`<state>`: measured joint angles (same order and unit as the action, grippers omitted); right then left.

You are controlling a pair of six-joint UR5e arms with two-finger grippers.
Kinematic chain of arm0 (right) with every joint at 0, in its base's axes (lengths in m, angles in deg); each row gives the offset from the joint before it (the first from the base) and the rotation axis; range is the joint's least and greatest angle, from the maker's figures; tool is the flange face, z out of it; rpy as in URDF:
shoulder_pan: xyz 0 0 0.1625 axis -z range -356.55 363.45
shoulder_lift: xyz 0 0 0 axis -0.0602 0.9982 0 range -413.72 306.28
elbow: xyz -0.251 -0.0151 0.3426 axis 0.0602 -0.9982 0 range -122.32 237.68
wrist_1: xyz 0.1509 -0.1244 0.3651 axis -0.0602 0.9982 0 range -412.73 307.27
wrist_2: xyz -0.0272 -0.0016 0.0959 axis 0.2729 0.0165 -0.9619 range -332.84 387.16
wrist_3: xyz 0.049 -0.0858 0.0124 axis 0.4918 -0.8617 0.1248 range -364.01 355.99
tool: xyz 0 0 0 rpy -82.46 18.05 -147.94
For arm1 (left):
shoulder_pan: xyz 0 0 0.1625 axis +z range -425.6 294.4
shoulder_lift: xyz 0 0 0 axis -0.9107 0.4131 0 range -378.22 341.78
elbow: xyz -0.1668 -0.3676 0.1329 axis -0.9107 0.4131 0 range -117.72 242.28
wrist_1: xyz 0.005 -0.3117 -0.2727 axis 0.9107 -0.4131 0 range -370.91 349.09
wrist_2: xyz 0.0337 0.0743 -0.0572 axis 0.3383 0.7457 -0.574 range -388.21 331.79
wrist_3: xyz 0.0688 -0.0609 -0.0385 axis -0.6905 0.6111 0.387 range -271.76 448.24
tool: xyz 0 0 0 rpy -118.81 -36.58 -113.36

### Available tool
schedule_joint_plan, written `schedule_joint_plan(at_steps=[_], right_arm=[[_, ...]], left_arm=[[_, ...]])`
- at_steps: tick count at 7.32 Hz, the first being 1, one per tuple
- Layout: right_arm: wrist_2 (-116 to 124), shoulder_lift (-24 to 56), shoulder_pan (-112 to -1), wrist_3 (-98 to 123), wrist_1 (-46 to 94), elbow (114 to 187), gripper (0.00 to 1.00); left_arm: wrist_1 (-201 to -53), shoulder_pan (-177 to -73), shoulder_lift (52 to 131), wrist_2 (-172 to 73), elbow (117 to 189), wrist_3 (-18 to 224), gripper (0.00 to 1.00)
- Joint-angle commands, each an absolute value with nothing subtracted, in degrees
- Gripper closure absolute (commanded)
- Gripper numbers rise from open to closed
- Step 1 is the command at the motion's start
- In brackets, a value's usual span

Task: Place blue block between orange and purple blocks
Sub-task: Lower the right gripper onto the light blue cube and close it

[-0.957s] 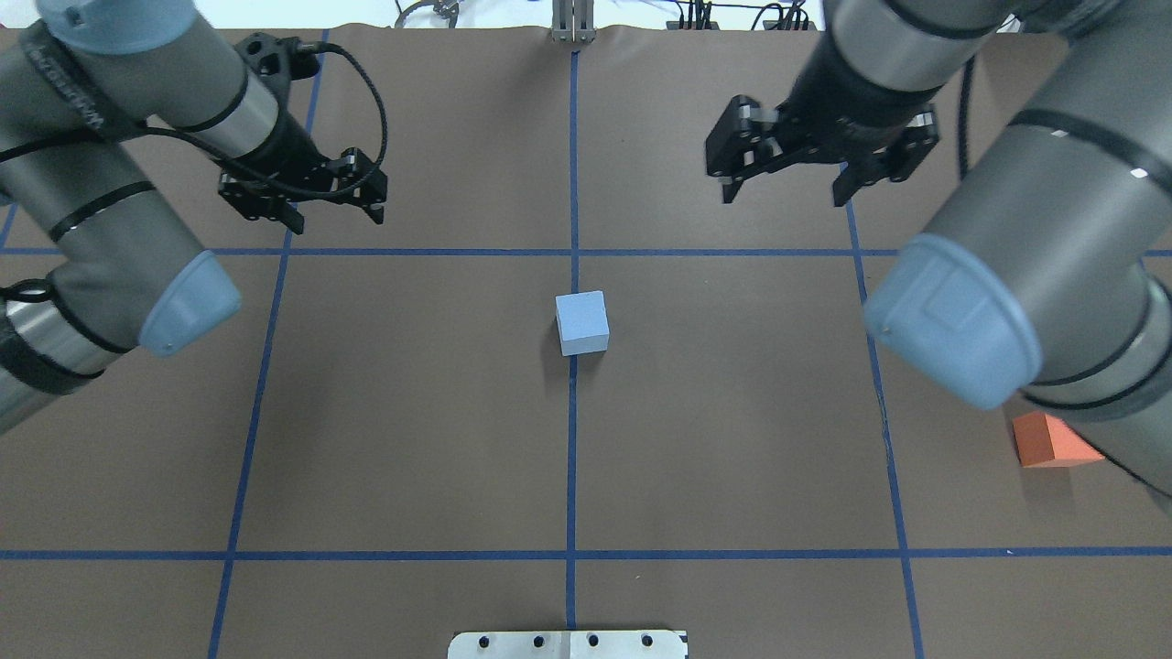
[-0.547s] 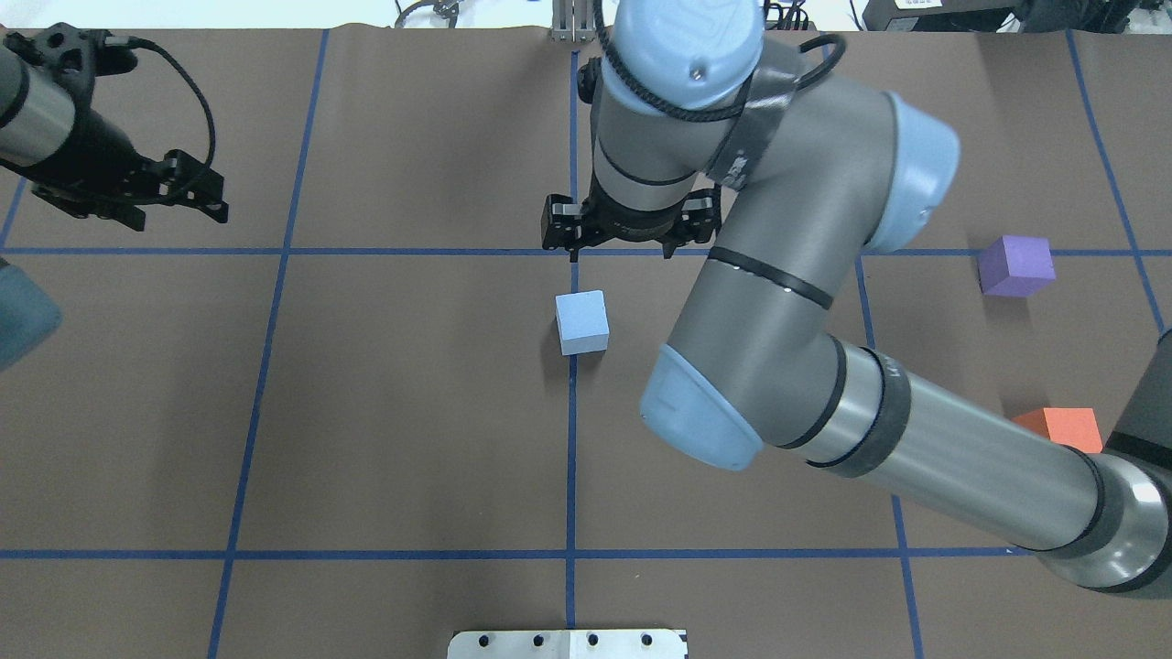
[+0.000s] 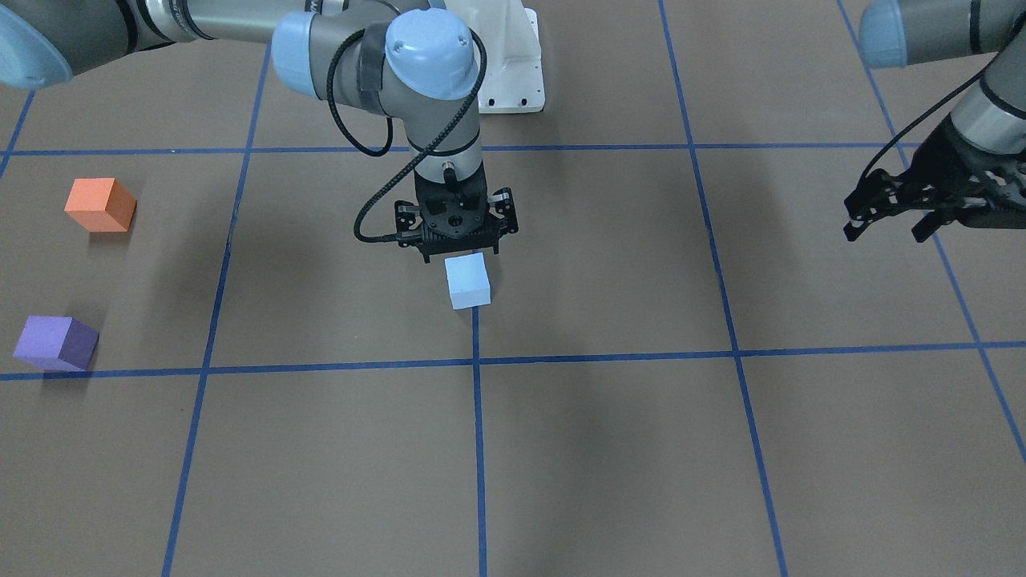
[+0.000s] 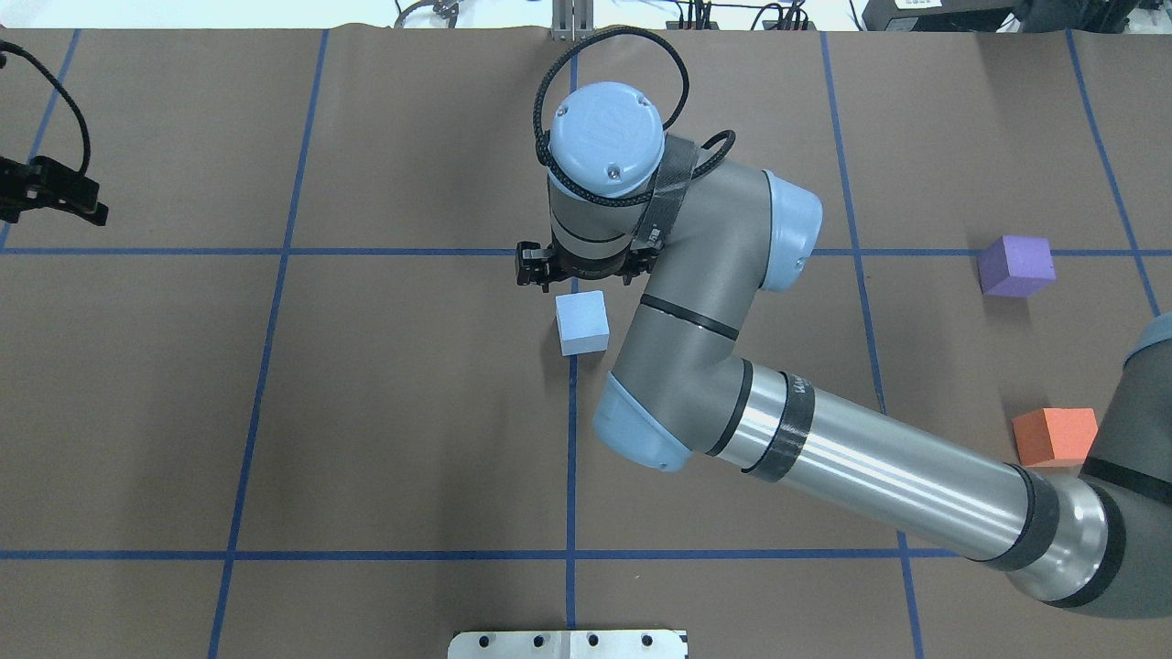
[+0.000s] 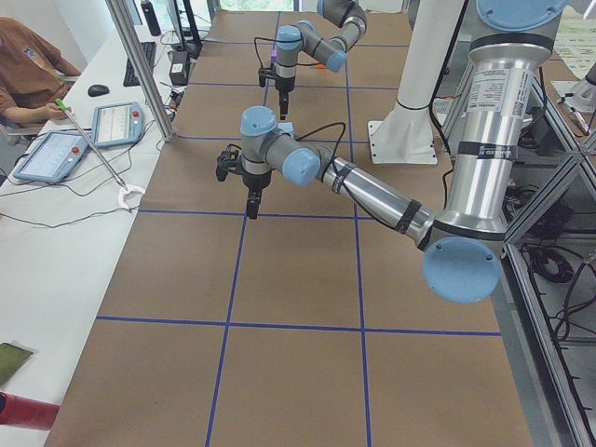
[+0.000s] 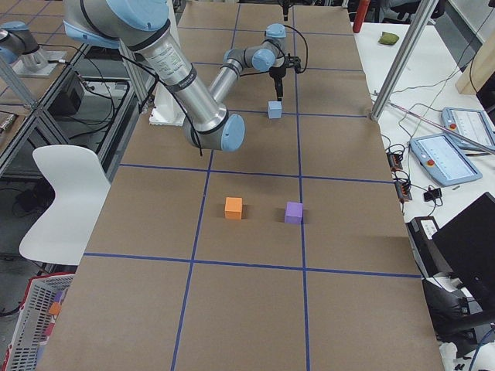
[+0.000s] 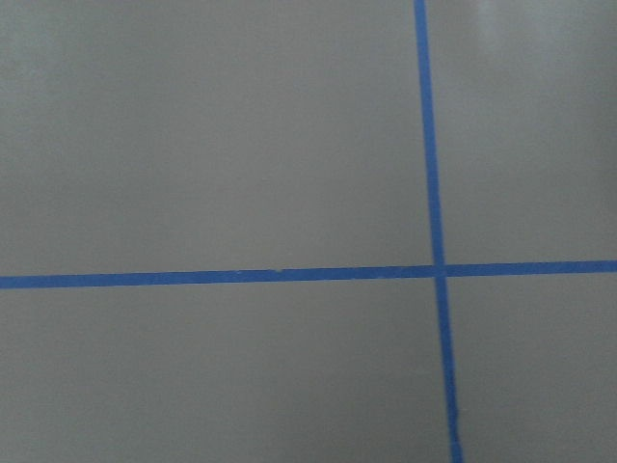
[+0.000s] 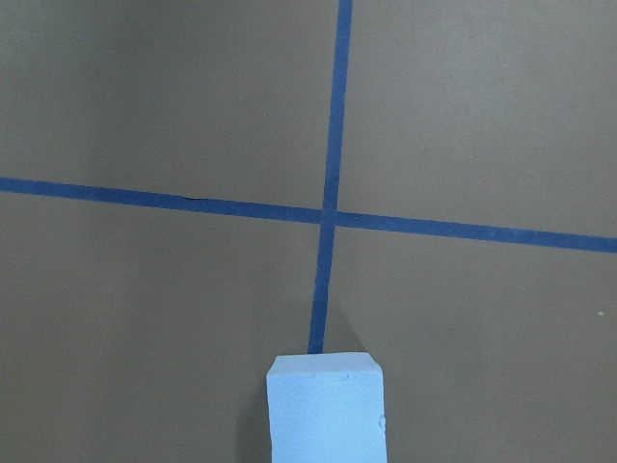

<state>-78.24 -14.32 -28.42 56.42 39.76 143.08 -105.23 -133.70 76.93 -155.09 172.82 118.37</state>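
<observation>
The blue block rests on the brown table at the centre line; it also shows in the front view and at the bottom of the right wrist view. My right gripper hangs open and empty just above the block, on its far side from the robot, without touching it; in the overhead view the block is plainly visible. The purple block and the orange block sit apart at the right side. My left gripper is open and empty at the table's far left.
Blue tape lines divide the table into squares. A metal plate lies at the near edge. The right arm's long forearm stretches across the right half, close to the orange block. Operators' tablets lie on a side desk.
My right arm has swung from the right side to the centre and lowered its gripper to the blue block. My left arm has drawn back to the left edge. The blocks have not moved.
</observation>
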Motion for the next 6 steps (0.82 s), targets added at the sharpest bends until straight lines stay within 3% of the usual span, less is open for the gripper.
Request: schedule_joint_plan(at_steps=[1,5,6], right_arm=[[-77.0,-14.5,-27.4,54.7,38.7,139.6,0.0],[-77.1,-14.2,-26.0,54.8,31.9,133.7,0.0],[-77.1,-14.1,-26.0,55.5,32.0,133.7,0.11]], left_arm=[[-105.3,-134.9,75.6,-155.1,172.0,113.9,0.0],[-105.3,-134.8,75.6,-155.1,171.6,113.9,0.0],[-105.4,-134.8,75.6,-155.1,171.5,113.9,0.0]])
